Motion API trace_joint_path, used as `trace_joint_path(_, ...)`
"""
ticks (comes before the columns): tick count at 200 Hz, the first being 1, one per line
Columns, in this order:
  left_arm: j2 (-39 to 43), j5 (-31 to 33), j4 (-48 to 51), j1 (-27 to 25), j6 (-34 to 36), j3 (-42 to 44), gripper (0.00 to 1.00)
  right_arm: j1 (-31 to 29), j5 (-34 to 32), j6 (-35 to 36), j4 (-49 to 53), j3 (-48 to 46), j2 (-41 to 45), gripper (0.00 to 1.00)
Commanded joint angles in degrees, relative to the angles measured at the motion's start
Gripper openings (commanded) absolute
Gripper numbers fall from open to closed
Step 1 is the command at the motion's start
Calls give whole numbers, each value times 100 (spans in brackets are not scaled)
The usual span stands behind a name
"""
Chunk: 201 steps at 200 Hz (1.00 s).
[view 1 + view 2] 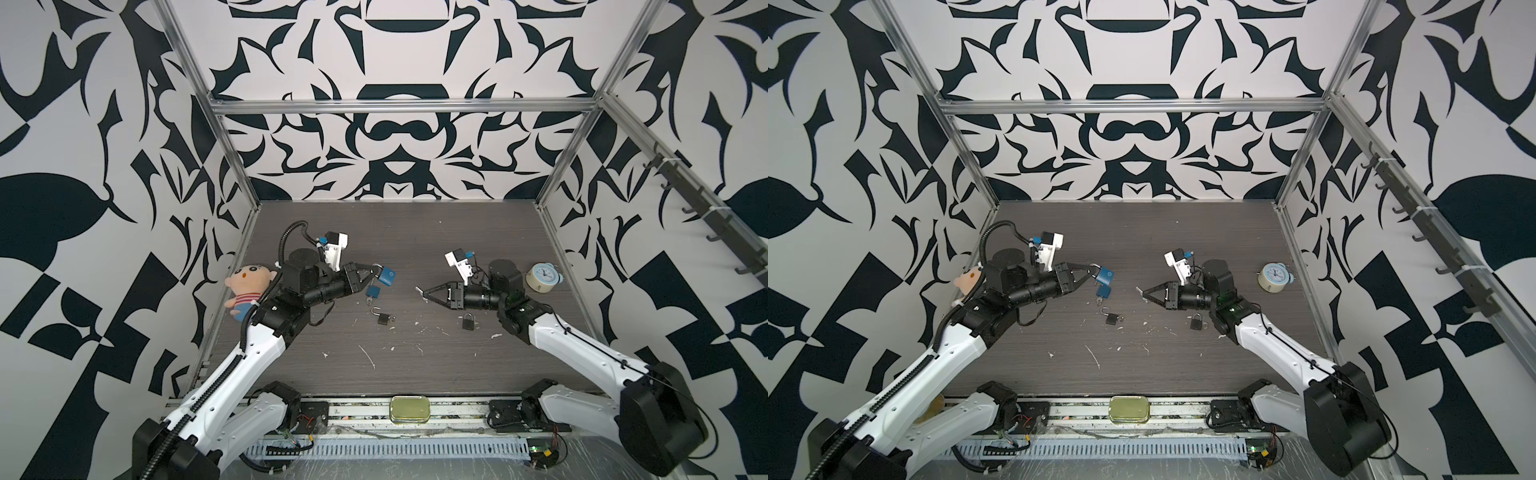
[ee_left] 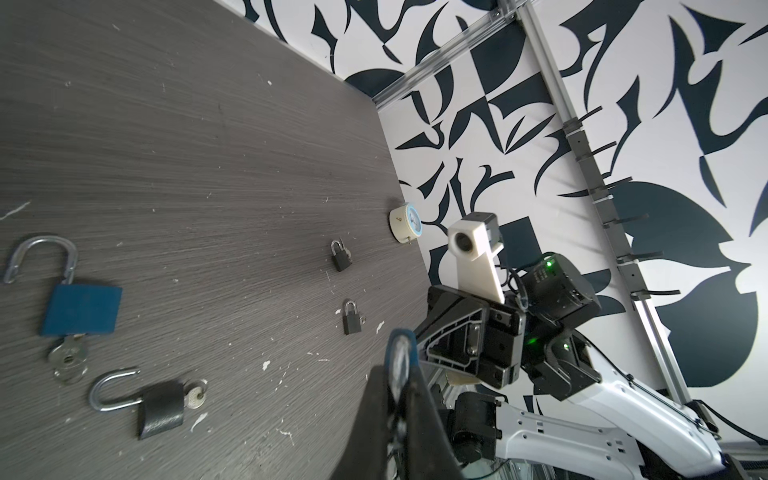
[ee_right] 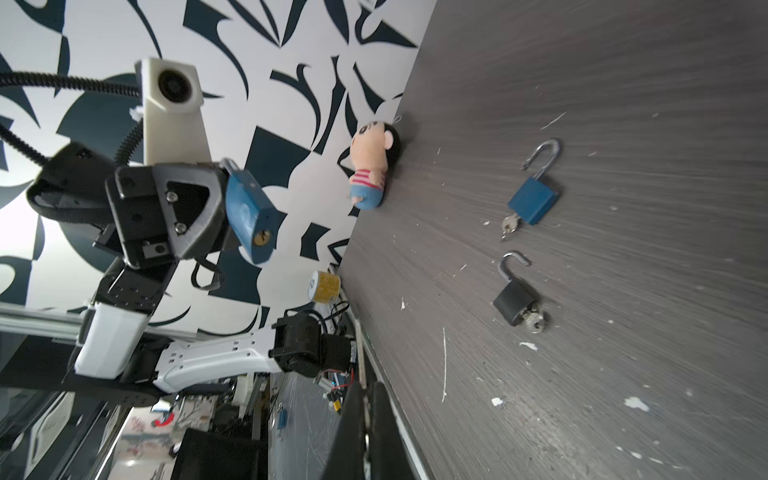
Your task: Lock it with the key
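A plush doll (image 1: 248, 291) sits at the bench's (image 1: 415, 232) left edge and a clock (image 1: 542, 279) at its right edge. Left of centre, the left claw (image 1: 376, 272) grips a raised padlock (image 1: 386, 276). Just nearer lies a keyed padlock (image 1: 372, 293), and nearer still a small open padlock (image 1: 382, 318). A closed padlock (image 1: 468, 322) lies right of centre.

Top views: high, looking down on whole table (image 1: 415, 232). Wrist views: low, facing each other.

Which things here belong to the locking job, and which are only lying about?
Job: held blue padlock in left claw; open blue padlock and its key; open black padlock.
Lying about: plush doll; alarm clock; gold tin.
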<state>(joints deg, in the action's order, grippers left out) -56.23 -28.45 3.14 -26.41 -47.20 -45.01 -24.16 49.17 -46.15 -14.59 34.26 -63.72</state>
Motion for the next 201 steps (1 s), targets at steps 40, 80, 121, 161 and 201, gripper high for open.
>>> trace_joint_path(40,-1172,-473,338,-417,594,-559,0,793,-1279,668,2124,108,1002,0)
trace_joint_path(80,-2680,-510,519,-969,1006,-1337,0,1375,-1489,827,2573,-45,1064,0)
trace_joint_path(121,-4392,-773,951,-1412,1479,-2662,0,1685,-1549,849,2470,-191,1064,0)
trace_joint_path(161,-5820,-1143,1324,-1566,1797,-3879,0,1812,-1620,878,2373,-226,1056,0)
trace_joint_path(201,-6847,-1414,1868,-1589,2133,-4845,0,1823,-1655,1020,2366,-206,947,0)
